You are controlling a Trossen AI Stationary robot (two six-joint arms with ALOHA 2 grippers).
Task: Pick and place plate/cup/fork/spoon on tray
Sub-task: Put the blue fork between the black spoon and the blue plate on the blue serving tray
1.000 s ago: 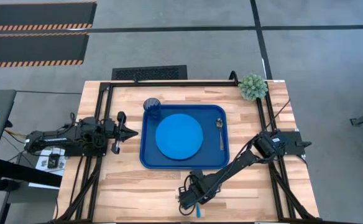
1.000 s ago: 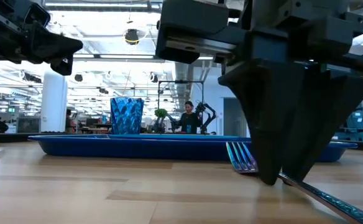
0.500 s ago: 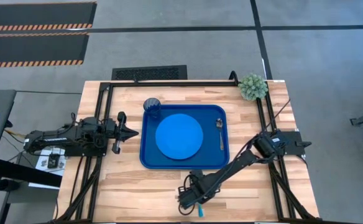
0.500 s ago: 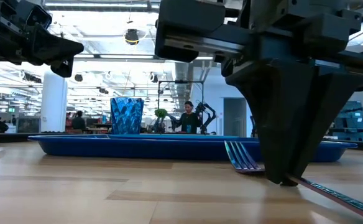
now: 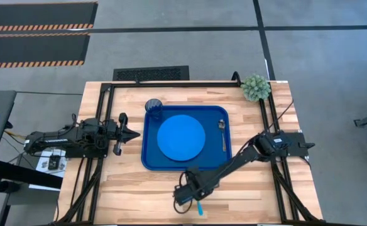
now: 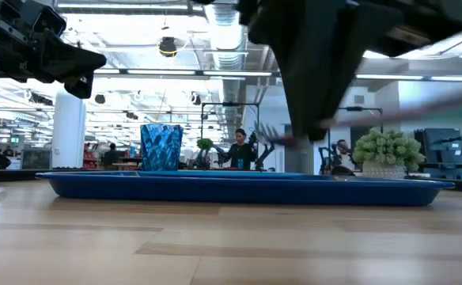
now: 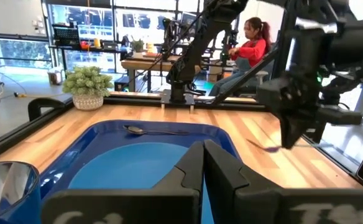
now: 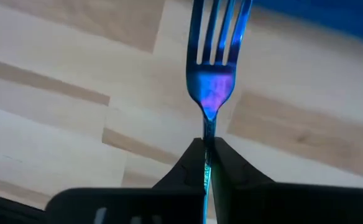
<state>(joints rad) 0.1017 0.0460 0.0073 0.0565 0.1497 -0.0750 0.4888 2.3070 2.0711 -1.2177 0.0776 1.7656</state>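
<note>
The dark-blue tray [image 5: 148, 147] lies mid-table with the bright blue plate [image 5: 181, 138] flat in its middle, the cup [image 5: 154, 108] upright in its far left corner and the grey spoon [image 5: 222, 133] along its right side. My right gripper [image 5: 186, 194] is near the table's front edge, just in front of the tray, shut on the light-blue fork [image 8: 214, 81], whose handle end [image 5: 200, 209] sticks out toward the near edge. My left gripper [image 5: 132, 133] is shut and empty, left of the tray. My right gripper pinches the fork's handle just behind the neck [image 8: 207, 129] between its two fingers [image 8: 191, 162]. The fingers come from above, pointing down, and lie across the fork. The fork is lifted clear of the table [image 6: 389, 119], its tines [image 8: 219, 25] toward the tray.
A small green potted plant [image 5: 256, 87] stands at the far right corner. Black frame rails [image 5: 171, 84] run along the table's far, left and right sides. Bare wood lies between the tray and the near edge. People and other arms show in the room beyond.
My right gripper has risen from the table top with the fork and moved a little toward the table's left edge. The fork, which lay on the wood in front of the tray, is now lifted clear.
</note>
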